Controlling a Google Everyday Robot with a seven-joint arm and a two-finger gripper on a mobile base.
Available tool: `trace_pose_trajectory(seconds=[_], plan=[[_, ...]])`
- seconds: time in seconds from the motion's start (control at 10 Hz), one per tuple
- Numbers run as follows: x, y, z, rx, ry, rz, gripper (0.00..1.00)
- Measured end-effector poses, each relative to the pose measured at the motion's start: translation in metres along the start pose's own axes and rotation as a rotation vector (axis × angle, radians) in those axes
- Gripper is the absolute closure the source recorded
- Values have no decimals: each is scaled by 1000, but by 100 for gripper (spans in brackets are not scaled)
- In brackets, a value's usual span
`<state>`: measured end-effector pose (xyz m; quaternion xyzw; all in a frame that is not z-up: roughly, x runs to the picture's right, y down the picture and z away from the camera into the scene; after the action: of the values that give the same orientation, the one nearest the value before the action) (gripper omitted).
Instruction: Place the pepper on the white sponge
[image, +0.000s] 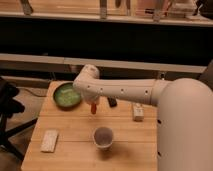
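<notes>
Camera view: the hand, pinching the slim red-orange pepper, should skirt the paper cup and lower squarely onto the flat off-white sponge.

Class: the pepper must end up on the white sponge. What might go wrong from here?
The gripper, shut on the pepper above the table, is far from the white sponge near the table's corner; the pepper might slip out.
The cup stands close by; a low sweep might knock it.
Released, the pepper may roll off the sponge.
</notes>
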<state>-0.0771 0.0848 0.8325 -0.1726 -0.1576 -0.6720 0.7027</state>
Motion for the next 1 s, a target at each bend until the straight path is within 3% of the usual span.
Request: trace_pose_trajectory(seconds=[0.4,0.8,1.0], plan=[[-13,-26,8,-4,-6,-81,100],[-30,-69,7,-2,-18,-150,100],[-33,-69,14,-11,-27,-178,100]])
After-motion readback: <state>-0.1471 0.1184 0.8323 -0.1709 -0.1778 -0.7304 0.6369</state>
